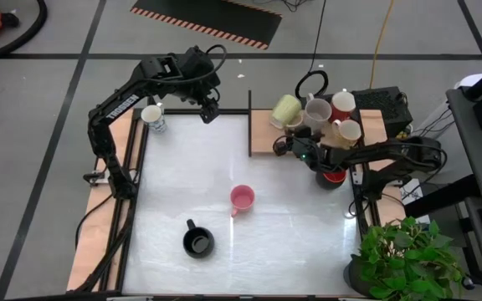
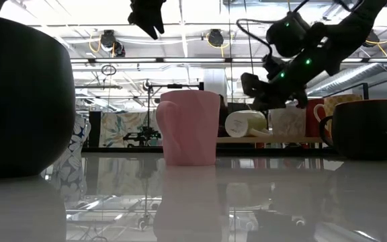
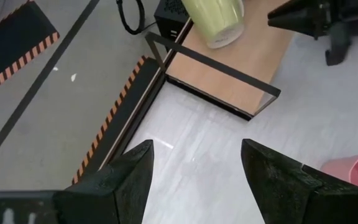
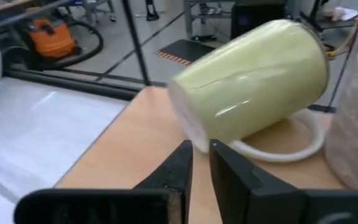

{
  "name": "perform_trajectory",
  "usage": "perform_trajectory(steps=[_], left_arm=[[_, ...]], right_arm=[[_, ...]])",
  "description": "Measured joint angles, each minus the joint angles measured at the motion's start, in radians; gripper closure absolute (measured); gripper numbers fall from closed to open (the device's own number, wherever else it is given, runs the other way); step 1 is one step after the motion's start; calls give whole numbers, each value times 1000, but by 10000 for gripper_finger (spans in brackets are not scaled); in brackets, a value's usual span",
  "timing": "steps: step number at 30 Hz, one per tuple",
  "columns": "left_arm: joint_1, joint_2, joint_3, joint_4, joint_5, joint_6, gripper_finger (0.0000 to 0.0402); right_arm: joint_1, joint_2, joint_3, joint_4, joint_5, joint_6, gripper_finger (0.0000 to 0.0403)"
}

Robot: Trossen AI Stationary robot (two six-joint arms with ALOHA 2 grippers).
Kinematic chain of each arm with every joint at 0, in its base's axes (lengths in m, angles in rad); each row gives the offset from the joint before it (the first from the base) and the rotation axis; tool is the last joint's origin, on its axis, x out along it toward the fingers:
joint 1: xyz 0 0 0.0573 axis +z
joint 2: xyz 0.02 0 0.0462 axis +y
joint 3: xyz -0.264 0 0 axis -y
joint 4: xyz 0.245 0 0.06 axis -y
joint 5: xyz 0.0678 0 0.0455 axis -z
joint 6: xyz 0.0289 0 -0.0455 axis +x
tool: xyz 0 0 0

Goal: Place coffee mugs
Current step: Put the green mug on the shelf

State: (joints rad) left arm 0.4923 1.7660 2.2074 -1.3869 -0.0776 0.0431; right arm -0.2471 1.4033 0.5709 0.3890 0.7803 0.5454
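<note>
I have the white table [image 1: 224, 176] under both arms, with a wooden shelf [image 1: 262, 134] along its far right edge, fenced by a thin dark frame [image 3: 216, 65].

My left claw [image 1: 210, 110] hangs high over the far side of the table, its fingers [image 3: 129, 180] spread wide with nothing between them. The pink mug [image 1: 242, 198] stands upright on the table, well in front of this claw and a little to its right; the black mug [image 1: 197, 242] stands farther off again, toward the near edge. The white mug with blue marks [image 1: 153, 117] stands upright to this claw's left, near the far left corner.

My right claw [image 1: 284, 144] is over the shelf, fingers [image 4: 182, 165] drawn almost together, only a narrow slit between them, and gripping nothing. Straight ahead of their tips lies the pale yellow-green mug [image 4: 253, 81], tipped on its side on the wood, closed base toward the claw, white handle resting on the shelf. I cannot tell whether the tips touch its base. A grey speckled mug [image 4: 356, 118] stands just beside it. Behind this claw, clustered on the shelf, are a red-and-white mug [image 1: 342, 104], a cream mug [image 1: 347, 131] and a red one [image 1: 333, 176] partly under the arm.
</note>
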Motion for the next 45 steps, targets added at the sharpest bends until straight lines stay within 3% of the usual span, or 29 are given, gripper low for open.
perform_trajectory(steps=[9,17,24,29,35,39,45], left_arm=[[0,0,0,62,0,3,157],[2,4,1,130,-1,-29,157],[2,26,1,136,-1,-54,157],[-4,41,1,134,-1,-57,157],[-4,42,1,141,-1,-52,157],[-2,42,1,150,-1,-49,157],[1,42,1,167,-1,-46,157]], right_arm=[[89,-151,0,-27,0,17,359],[91,-306,0,-100,-23,70,359],[58,-333,0,-338,-45,381,359],[33,-327,0,-379,-120,543,359],[0,-308,0,-417,-131,819,358],[-35,-301,0,-417,-140,921,332],[-108,-280,0,-402,-236,1011,244]])
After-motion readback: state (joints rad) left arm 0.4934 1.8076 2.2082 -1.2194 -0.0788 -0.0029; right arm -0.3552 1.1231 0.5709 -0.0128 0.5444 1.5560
